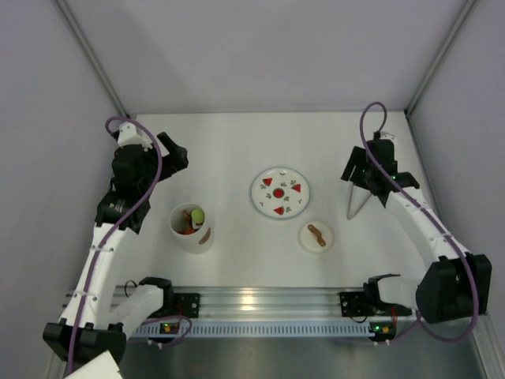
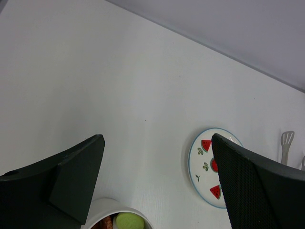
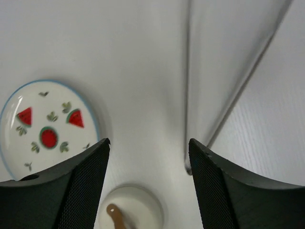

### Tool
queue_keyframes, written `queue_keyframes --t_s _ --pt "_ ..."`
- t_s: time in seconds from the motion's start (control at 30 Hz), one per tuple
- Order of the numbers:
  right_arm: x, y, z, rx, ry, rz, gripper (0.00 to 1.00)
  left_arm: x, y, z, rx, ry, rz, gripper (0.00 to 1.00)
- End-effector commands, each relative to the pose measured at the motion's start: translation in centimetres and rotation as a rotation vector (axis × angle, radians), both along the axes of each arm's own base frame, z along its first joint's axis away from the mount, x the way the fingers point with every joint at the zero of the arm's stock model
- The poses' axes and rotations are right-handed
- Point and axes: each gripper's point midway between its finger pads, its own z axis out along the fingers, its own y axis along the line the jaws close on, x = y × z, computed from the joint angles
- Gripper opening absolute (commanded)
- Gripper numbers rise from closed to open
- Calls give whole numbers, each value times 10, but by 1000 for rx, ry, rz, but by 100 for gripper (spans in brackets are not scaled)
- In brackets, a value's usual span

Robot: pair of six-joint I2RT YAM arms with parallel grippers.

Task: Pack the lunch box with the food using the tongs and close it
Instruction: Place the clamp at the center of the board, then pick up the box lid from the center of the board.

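- Both gaping, empty: right tool [image 3: 148,142] hovering beside tongs [image 3: 187,105] lying on tabletop [image 1: 237,142]; left tool [image 2: 157,137] hovering by lunch box [image 1: 189,238].
- Grasping step seemingly coming up; next move needing the tongs gripped.

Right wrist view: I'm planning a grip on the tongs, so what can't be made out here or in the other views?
Right wrist view: tongs blurred, tips cut off by the top edge; contact with the right gripper unclear.
Top view: right gripper covers the tongs' wide end.
Left wrist view: lunch box and food cut off by the bottom edge.
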Motion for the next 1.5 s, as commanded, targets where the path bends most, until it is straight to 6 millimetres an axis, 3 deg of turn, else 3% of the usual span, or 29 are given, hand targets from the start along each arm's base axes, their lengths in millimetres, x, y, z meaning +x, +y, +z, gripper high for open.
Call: queue_keyframes --t_s 0.0,0.03,0.13,0.33,0.53,0.87,1.47 --pt "-39 54 15 -5 45 236 66 2 -1 3 -13 -22 -7 99" --pt "-50 71 11 -20 61 299 66 2 -1 3 -13 -22 -7 99" --pt "-83 97 -11 -45 123 402 63 1 -1 4 -13 -25 -7 99" --pt "-110 109 -45 -152 184 460 53 2 -2 3 -16 -22 -11 99" --pt "-124 115 -66 -194 240 511 53 1 0 4 -9 -26 -3 99" --pt "-137 127 -88 -212 300 557 48 1 0 5 -8 -27 0 99" --pt "-133 138 -106 -210 321 584 33 0 1 5 -5 -28 5 99"
